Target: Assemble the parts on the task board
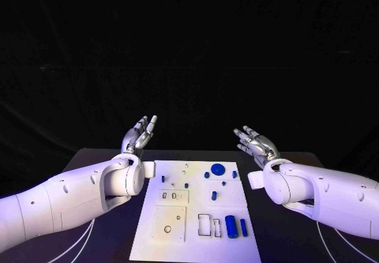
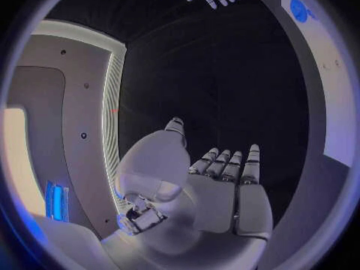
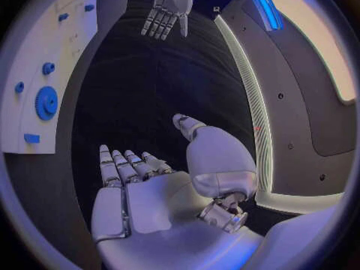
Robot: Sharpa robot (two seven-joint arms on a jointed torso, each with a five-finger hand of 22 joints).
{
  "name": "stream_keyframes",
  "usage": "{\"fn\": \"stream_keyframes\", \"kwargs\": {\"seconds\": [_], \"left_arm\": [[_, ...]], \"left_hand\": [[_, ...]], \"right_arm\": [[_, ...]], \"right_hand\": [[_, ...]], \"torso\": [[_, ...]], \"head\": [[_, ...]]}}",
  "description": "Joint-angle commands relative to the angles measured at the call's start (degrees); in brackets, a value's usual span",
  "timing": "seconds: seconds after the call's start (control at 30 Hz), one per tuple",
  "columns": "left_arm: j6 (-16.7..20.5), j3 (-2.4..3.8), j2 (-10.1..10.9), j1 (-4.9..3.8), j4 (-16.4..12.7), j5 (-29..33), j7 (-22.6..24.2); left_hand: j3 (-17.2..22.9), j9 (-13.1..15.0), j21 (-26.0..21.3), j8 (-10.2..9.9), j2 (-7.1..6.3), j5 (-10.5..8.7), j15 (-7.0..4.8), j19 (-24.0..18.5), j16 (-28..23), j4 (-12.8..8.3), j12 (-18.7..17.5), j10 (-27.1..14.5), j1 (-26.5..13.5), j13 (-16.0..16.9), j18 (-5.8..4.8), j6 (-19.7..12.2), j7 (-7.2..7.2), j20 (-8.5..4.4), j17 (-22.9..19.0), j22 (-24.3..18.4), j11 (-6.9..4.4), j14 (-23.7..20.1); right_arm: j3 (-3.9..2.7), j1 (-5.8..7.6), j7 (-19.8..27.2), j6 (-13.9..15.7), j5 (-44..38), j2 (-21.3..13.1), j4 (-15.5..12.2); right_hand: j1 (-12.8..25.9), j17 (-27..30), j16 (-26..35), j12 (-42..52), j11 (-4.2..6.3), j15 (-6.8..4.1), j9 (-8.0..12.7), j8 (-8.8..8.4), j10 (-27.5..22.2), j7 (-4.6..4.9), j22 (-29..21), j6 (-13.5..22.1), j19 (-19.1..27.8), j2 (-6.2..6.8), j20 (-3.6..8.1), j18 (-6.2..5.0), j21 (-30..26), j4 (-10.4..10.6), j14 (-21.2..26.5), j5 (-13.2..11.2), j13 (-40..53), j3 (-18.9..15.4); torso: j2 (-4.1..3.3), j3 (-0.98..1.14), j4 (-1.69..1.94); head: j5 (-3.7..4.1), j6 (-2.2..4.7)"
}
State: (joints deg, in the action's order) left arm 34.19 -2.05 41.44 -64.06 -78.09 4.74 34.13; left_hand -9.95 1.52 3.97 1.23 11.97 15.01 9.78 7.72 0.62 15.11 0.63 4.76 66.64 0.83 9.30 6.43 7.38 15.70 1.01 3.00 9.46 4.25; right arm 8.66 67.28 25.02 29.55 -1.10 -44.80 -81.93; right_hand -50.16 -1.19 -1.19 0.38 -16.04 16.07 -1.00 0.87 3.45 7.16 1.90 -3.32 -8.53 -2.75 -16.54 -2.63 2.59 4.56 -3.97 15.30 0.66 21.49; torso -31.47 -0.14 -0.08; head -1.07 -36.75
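The white task board [image 1: 197,219] lies flat on the black table [image 1: 103,159], in the lower middle of the head view. Small blue parts sit on it. A round blue gear [image 1: 218,169] is near the board's top edge, a bit right of middle. Some tiny blue pegs [image 1: 164,178] are dotted around it, toward the left and the middle. A bigger blue cylinder [image 1: 230,226] lies low on the right side of the board, with a thin blue bar [image 1: 244,227] just beside it. Next to those are small box shapes cut in the board.

The left hand [image 1: 139,133] is up in the air at the middle left of the head view, past the board's top left corner. Its fingers are straight and a little apart, and it holds nothing. The right hand [image 1: 256,141] is up at the middle right, past the board's top right corner. Its fingers are spread too, and its palm is bare. Both hands are well apart from the board.
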Motion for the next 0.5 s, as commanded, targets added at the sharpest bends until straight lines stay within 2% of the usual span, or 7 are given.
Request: {"fn": "stream_keyframes", "kwargs": {"seconds": [0.03, 0.13, 0.2, 0.23, 0.27, 0.33, 0.5], "left_arm": [[-3.9, 0.03, -0.2, -0.11, 0.0, 1.6, 3.0], [-3.9, 0.03, -0.2, -0.11, 0.0, 1.6, 3.0], [-3.9, 0.03, -0.2, -0.11, 0.0, 1.6, 3.0], [-3.9, 0.03, -0.2, -0.11, 0.0, 1.6, 3.0], [-10.0, 0.0, 2.2, -0.25, -0.2, -5.8, -2.8], [-11.6, 0.0, 2.8, -0.34, -0.3, -8.6, -4.2], [-15.0, 0.01, 4.2, -0.65, -0.6, -15.1, -7.5]], "left_hand": [[1.0, 1.0, 1.3, 1.6, -1.01, 0.29, 2.09, 1.0, 1.0, -1.8, 0.7, 3.1, 5.1, 0.5, -0.79, 4.2, 7.15, 1.2, 0.6, 0.6, 2.61, 2.7], [2.2, 3.2, 6.0, 5.5, -2.81, -2.18, 5.35, 8.2, 7.4, -5.3, 4.3, 17.7, 8.9, 2.2, -3.53, 13.3, 9.47, 1.05, 4.1, 3.0, 5.13, 18.4], [2.7, 4.6, 10.2, 8.4, -3.78, -2.54, 4.02, 15.0, 12.4, -7.4, 7.3, 27.7, 11.0, 3.1, -2.52, 19.2, 9.45, 0.83, 6.4, 5.0, 5.3, 28.9], [3.1, 6.4, 14.1, 12.0, -4.14, -2.73, 2.95, 21.6, 15.8, -8.7, 10.9, 37.7, 12.1, 4.1, -1.43, 26.7, 8.8, 0.59, 7.9, 6.8, 5.24, 35.1], [3.3, 7.4, 15.9, 14.3, -4.31, -2.95, 1.58, 25.8, 17.9, -9.8, 11.9, 41.6, 12.5, 3.9, -0.06, 31.2, 7.99, 0.55, 8.8, 7.3, 3.98, 39.4], [4.3, 7.7, 16.9, 15.3, -4.67, -2.24, 0.27, 30.4, 19.0, -12.4, 11.8, 44.3, 14.5, 3.5, 1.0, 33.1, 7.11, 0.45, 9.9, 7.2, 2.92, 43.3], [7.3, 9.1, 16.6, 17.0, -5.39, -2.26, -2.85, 36.5, 21.3, -15.6, 11.7, 54.1, 15.5, 3.7, 1.31, 40.5, 3.79, -2.04, 13.8, 6.1, -0.58, 51.5]], "right_arm": [[0.76, 0.84, -2.8, -10.9, -3.0, 0.0, 1.1], [1.36, 1.34, -3.2, -12.5, -3.3, 0.0, 1.7], [1.57, 1.52, -3.4, -13.1, -3.4, 0.0, 1.9], [1.6, 1.55, -3.4, -13.2, -3.4, 0.0, 1.9], [1.59, 3.37, -7.2, -11.9, -20.1, 0.7, 5.1], [1.58, 4.04, -8.1, -12.2, -25.2, 0.8, 5.7], [1.56, 5.89, -11.2, -14.0, -39.5, 0.6, 6.3]], "right_hand": [[-7.4, -1.5, -2.2, 0.8, -0.38, 0.42, -1.2, 1.66, 2.7, 10.26, 1.3, -4.1, -6.4, 1.54, -0.32, -1.4, 2.5, -6.9, -5.0, -0.4, 0.4, 2.4], [-12.4, -3.2, -5.3, 3.7, -0.17, -0.11, -3.4, 5.22, 14.1, 10.19, 2.2, -12.3, -11.1, 2.86, -0.29, -1.87, 4.3, -11.8, -11.2, -1.3, 2.0, 3.2], [-14.4, -5.4, -9.5, 7.3, 0.16, -0.81, -5.6, 8.87, 24.7, 10.19, 3.2, -20.3, -16.4, 3.35, -0.09, -2.53, 6.4, -13.8, -19.9, -1.6, 3.3, 3.3], [-15.3, -6.4, -11.5, 8.6, 0.52, -1.51, -6.7, 10.76, 28.4, 10.01, 4.0, -24.4, -20.7, 3.49, -0.02, -3.1, 8.1, -14.7, -24.3, -1.6, 3.6, 3.3], [-16.4, -7.7, -14.1, 10.2, 1.05, -2.2, -8.2, 13.27, 33.7, 9.8, 4.9, -29.9, -26.4, 3.71, 0.15, -4.04, 10.4, -15.9, -30.2, -1.1, 3.9, 3.4], [-17.6, -9.1, -16.7, 12.3, 2.39, -3.96, -10.1, 16.33, 41.2, 9.22, 5.2, -36.6, -30.8, 3.82, 0.25, -5.68, 11.8, -17.7, -37.5, -0.4, 4.1, 3.7], [-16.8, -11.3, -17.8, 11.4, 5.32, -6.91, -12.2, 18.21, 51.6, 6.24, 4.2, -43.5, -35.8, 5.4, 0.62, -7.92, 11.4, -19.9, -46.9, -0.2, 3.4, 4.9]], "torso": [[-0.01, 0.01, 0.0], [-0.01, 0.01, 0.0], [-0.01, 0.01, 0.0], [-0.01, 0.01, 0.0], [-0.39, -0.14, -0.3], [-0.68, -0.17, -0.4], [-1.38, -0.21, -0.74]], "head": [[0.01, 0.0], [0.01, 0.0], [0.01, 0.0], [0.01, 0.0], [0.44, -1.14], [0.58, -1.17], [0.79, -1.29]]}}
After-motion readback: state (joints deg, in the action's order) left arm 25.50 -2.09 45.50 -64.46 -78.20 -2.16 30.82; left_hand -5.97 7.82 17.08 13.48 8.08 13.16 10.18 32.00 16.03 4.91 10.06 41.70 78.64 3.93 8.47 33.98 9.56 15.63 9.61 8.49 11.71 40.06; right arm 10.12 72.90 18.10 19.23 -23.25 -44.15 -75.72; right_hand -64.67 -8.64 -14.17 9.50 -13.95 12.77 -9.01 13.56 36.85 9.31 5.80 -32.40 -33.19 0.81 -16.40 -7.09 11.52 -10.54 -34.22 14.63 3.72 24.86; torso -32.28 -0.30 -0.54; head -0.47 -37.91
